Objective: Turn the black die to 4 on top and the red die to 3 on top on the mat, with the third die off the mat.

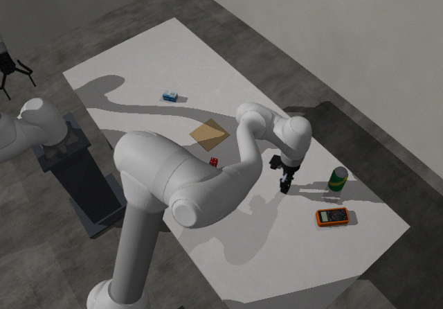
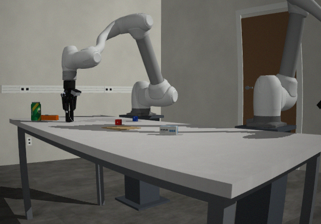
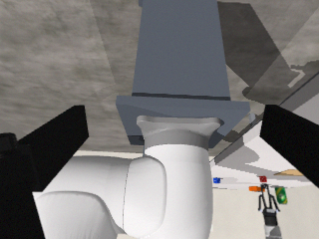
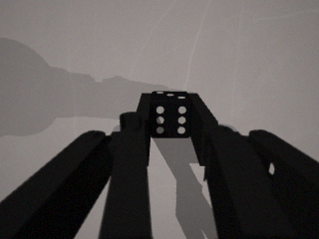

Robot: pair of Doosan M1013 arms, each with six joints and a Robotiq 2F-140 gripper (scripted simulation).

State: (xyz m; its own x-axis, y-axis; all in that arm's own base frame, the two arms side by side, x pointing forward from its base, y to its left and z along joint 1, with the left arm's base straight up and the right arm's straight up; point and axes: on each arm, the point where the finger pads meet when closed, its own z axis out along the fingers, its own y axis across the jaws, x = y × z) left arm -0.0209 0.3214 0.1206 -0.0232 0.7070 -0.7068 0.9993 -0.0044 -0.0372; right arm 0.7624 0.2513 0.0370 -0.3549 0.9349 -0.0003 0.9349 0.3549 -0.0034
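Note:
My right gripper (image 1: 284, 188) (image 2: 69, 119) (image 4: 168, 109) is at table level, shut on the black die (image 4: 170, 123). In the right wrist view the die's 6 face points at the camera; a second pipped face shows narrowly above it. The red die (image 1: 213, 161) (image 2: 118, 121) (image 3: 262, 179) lies off the tan mat (image 1: 211, 127) (image 2: 121, 128), close to it; one pip shows on its side in the exterior view. The blue die (image 2: 135, 118) (image 3: 216, 180) is off the mat and hidden in the top view. My left gripper (image 1: 22, 91) (image 3: 173, 120) is open, empty, away from the table.
A green can (image 1: 337, 180) (image 2: 35, 111) and an orange multimeter (image 1: 332, 216) (image 2: 50, 117) stand and lie near my right gripper. A blue-white box (image 1: 169, 96) (image 2: 168, 130) lies beyond the mat. My right arm (image 1: 214, 195) reaches over the table near the red die.

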